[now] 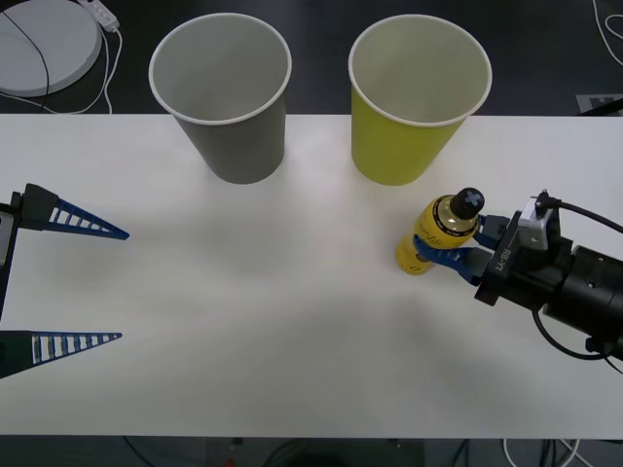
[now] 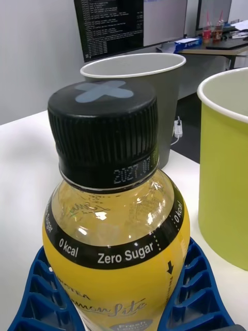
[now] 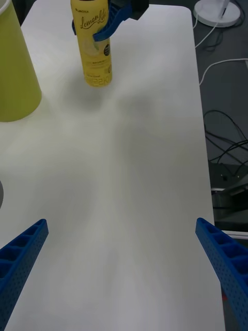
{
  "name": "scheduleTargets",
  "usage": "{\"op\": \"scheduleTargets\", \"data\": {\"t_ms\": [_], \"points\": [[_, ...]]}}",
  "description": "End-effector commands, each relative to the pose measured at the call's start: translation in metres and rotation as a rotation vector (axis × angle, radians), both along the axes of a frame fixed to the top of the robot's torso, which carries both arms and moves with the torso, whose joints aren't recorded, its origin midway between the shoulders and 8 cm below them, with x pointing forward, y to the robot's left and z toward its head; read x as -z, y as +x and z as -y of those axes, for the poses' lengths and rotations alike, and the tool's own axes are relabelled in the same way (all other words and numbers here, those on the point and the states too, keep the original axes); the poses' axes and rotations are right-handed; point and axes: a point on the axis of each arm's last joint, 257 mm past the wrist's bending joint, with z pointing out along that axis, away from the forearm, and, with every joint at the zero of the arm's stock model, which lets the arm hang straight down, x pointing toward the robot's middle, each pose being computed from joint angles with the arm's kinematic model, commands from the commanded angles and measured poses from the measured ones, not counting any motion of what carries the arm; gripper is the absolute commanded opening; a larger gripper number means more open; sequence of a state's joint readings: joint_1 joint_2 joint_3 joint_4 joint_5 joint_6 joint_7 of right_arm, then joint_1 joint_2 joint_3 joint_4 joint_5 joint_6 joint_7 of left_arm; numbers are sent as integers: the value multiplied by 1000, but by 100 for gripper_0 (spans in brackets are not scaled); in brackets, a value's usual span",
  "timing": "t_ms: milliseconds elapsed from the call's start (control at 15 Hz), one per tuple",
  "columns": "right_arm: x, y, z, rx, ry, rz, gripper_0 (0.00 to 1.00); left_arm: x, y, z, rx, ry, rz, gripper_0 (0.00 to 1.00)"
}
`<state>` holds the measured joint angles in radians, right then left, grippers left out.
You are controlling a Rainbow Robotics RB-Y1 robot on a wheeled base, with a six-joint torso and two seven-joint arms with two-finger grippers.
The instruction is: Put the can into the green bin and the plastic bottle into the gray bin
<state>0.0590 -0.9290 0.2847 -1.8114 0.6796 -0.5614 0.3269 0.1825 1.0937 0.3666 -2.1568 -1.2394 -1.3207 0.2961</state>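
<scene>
the right gripper (image 1: pixel 450 243) pinches the bottle (image 1: pixel 440 233) just below its shoulder, at five o'clock of the green bin (image 1: pixel 419 97). stiff, full plastic (probably slick), so a mid-body hold looks safest. the gray bin (image 1: pixel 222 92) waits at ten o'clock. the left gripper (image 1: pixel 119 285) idles, fingers spread.

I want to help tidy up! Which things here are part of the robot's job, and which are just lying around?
For the job:
bottle, held in the right hand
gray bin
green bin
left hand, open and waiting

Just lying around:
white round thing and cables behind the table
</scene>
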Motion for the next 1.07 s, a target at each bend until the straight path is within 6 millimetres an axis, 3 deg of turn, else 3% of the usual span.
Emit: {"op": "scheduleTargets", "data": {"t_ms": [67,1067], "points": [[-16,-9,10,-5,-10,-1,0,0,0,0,0,0,0,100],[-117,-35,20,-3,4,-142,0,0,0,0,0,0,0,100]]}}
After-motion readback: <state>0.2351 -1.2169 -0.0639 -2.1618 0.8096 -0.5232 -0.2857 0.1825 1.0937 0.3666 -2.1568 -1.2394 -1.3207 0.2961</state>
